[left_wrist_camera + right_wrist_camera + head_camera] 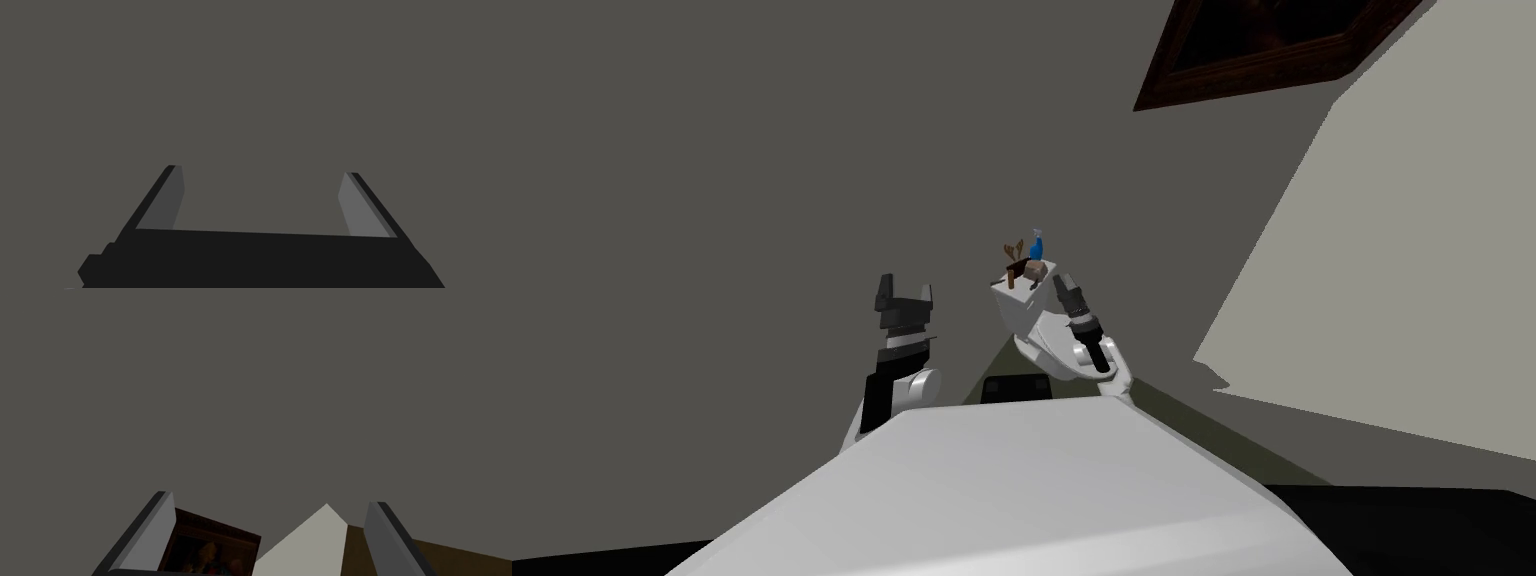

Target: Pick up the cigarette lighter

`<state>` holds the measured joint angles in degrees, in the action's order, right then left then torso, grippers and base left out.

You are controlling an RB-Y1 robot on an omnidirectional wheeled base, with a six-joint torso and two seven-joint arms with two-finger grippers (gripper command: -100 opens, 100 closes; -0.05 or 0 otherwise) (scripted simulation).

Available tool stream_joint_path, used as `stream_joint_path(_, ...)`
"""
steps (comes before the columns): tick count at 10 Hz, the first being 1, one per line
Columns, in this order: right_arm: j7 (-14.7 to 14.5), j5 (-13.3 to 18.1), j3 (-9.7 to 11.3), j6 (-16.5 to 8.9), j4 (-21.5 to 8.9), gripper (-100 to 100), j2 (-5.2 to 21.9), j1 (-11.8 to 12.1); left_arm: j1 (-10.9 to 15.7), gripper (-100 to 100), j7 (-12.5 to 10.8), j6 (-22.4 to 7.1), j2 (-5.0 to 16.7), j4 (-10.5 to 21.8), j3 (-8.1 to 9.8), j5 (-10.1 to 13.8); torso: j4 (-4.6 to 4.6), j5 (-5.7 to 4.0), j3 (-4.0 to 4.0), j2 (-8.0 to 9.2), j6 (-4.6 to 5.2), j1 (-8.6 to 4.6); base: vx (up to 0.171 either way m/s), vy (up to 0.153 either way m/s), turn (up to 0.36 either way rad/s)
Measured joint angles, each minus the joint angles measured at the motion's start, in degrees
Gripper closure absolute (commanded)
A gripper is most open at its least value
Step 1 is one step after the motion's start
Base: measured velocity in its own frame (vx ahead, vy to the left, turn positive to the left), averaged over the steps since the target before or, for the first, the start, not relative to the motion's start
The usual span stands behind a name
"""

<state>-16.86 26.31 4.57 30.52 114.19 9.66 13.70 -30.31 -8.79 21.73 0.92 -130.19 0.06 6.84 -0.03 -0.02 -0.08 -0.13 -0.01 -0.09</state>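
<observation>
A small white fixture (1017,305) stands ahead by the grey wall. On its flat top are a blue bottle (1036,243), a brown branched ornament (1013,252) and a small dark brown and grey thing (1032,270). I cannot tell which of the small things is the cigarette lighter. My right gripper (1060,282) is raised just to the right of that top, and in its wrist view its fingers (150,528) stand apart with nothing between them. My left gripper (904,292) is held up further left, open and empty, with its fingers (170,200) facing the grey wall.
A grey wall (762,150) fills the space ahead. A lighter wall (1412,250) meets it on the right, and a dark framed picture (1272,45) hangs high up there. A black area (1412,530) lies at the lower right.
</observation>
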Motion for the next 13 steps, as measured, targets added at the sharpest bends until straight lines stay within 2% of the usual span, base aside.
stream_joint_path(3, -3.6, 4.9, 1.1, 1.6, -4.2, -100, 0.5, -3.2, 0.0, 0, 0.0, 0.0, 0.0, 0.0, 0.0, 0.0, -0.01, 0.0, -0.03, -0.04, -0.01, 0.01, 0.048, -0.012, -0.166)
stream_joint_path(5, -6.1, 8.4, 1.8, 2.8, -7.9, -100, 1.4, -6.7, 0.0, 0, 0.0, 0.0, 0.0, 0.0, 0.0, 0.0, -0.01, 0.0, -0.03, -0.05, 0.03, -0.02, 0.044, -0.008, -0.193)
stream_joint_path(7, -8.1, 11.6, 2.5, 3.9, -10.2, -100, 2.0, -8.3, 0.0, 0, 0.0, 0.0, 0.0, 0.0, 0.0, 0.0, 0.0, 0.01, -0.01, -0.01, 0.01, 0.02, 0.035, -0.001, -0.105)
stream_joint_path(13, -13.8, 19.5, 4.6, 7.3, -18.1, -100, 3.5, -15.4, 0.0, 0, 0.0, 0.0, 0.0, 0.0, 0.0, 0.0, 0.01, 0.02, 0.02, 0.03, 0.0, 0.07, 0.032, 0.01, -0.135)
